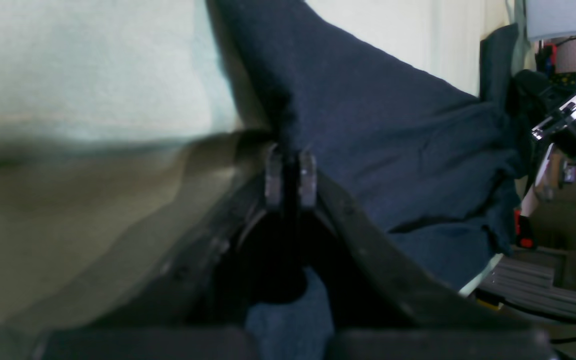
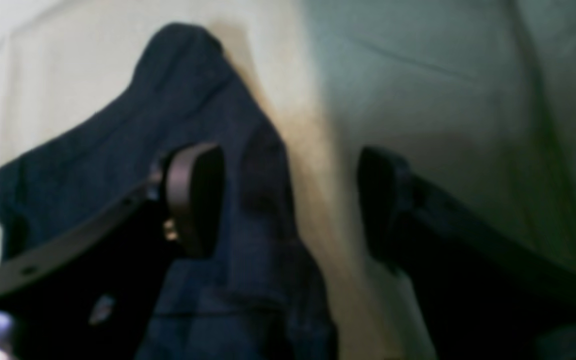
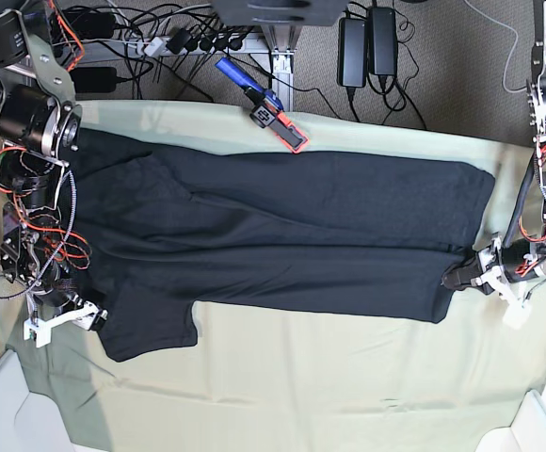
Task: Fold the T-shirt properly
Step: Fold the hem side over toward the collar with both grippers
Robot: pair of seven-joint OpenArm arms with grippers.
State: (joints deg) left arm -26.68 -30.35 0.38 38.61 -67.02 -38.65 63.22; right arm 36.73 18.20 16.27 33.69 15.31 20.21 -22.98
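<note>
The left gripper (image 1: pixel 291 175) pinched the T-shirt (image 3: pixel 282 235) hem to hold it taut; the right gripper's (image 2: pixel 288 200) fingers stood wide, holding nothing.

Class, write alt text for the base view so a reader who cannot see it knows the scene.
A black T-shirt lies spread lengthwise across a pale green table cloth. The left gripper pinches its edge at the view's right; the right gripper stands open by a sleeve at the left.

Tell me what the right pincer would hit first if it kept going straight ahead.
Probably the T-shirt: the right pincer stands open, the black cloth lying under its left finger, the green table cloth beyond. Depth is unclear.
</note>
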